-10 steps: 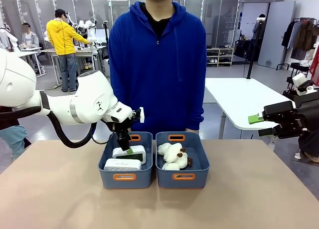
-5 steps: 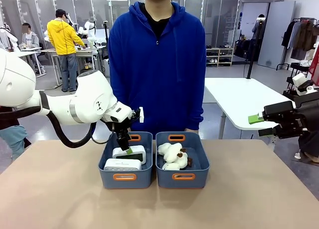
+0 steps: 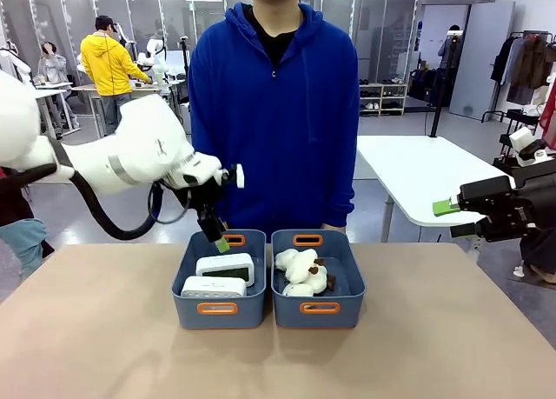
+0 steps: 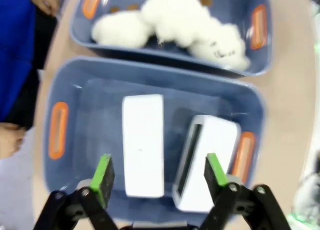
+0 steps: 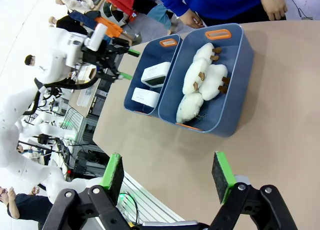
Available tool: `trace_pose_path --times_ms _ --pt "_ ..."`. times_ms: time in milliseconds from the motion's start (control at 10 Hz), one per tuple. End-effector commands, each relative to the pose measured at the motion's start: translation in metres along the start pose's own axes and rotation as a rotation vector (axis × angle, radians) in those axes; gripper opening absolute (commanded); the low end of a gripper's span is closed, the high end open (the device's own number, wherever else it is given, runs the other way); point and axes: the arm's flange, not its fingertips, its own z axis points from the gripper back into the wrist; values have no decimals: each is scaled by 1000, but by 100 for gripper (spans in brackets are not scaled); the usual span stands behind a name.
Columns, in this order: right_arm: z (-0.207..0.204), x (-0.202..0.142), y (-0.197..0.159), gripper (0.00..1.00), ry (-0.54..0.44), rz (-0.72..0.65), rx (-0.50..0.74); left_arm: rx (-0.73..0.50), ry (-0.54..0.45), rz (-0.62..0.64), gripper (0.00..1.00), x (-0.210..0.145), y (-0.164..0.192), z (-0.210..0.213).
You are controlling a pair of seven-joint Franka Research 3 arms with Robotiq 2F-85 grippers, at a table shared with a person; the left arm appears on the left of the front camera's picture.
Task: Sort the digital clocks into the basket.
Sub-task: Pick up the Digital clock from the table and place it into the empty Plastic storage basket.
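Your left pincer [image 3: 221, 240] hangs with jaws spread and empty above the far end of the left basket [image 3: 218, 309], which stands near the tabletop's [image 3: 104, 347] far edge. Both digital clocks [image 3: 225, 266] lie inside that basket, one behind the other, apart from the green pads [image 4: 104, 173]. Beside it, touching, the second basket [image 3: 320, 309] holds white plush toys [image 3: 301, 271]. Your right pincer [image 5: 168, 176] waits spread and empty past the tabletop's right edge.
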Motion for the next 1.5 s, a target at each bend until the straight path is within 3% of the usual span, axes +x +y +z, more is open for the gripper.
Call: trace_pose_path --times_ms 0,300,500,800,1000,1200,1400 --pt "1 1 0 90 3 2 5 -127 -134 164 91 -23 1 40" --pt "1 1 0 90 3 2 5 -203 -472 378 91 -107 -27 96" --pt "1 1 0 90 3 2 5 -187 -575 478 91 -170 -49 126" --pt "1 1 0 90 3 2 5 -82 -624 693 91 -273 -87 159" --pt "1 1 0 90 3 2 5 -23 -683 759 91 -318 -124 173" --pt "1 1 0 90 3 2 5 14 -671 758 91 -330 -137 162" --pt "1 1 0 90 3 2 5 -41 -695 778 91 -333 -120 174"
